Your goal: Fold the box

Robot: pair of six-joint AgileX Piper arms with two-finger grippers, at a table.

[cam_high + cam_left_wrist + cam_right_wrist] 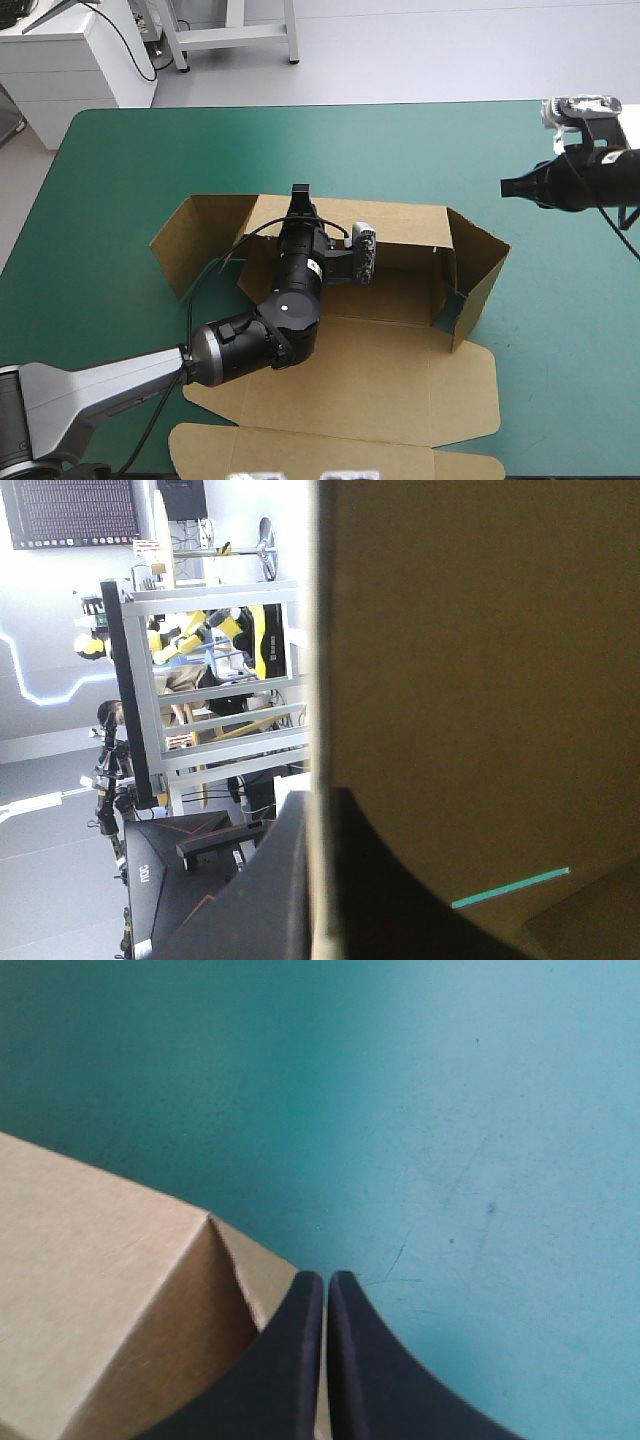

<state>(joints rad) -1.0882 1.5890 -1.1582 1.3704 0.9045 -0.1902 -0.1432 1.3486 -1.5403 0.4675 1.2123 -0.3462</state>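
The brown box lies in the middle of the table with its back wall raised and its base and lid flat toward the near edge. My left gripper reaches across the base and is shut on the top edge of that back wall. In the left wrist view the wall fills the space ahead, its edge pinched by my left gripper. My right gripper hovers shut over the table, to the right of the box and beyond its right side wall. In the right wrist view, my right gripper sits above a corner of the box.
The box's right side wall stands angled outward, and its left flap leans out the other way. The lid panel reaches the table's near edge. Bare teal-green cover lies to the right and beyond the box.
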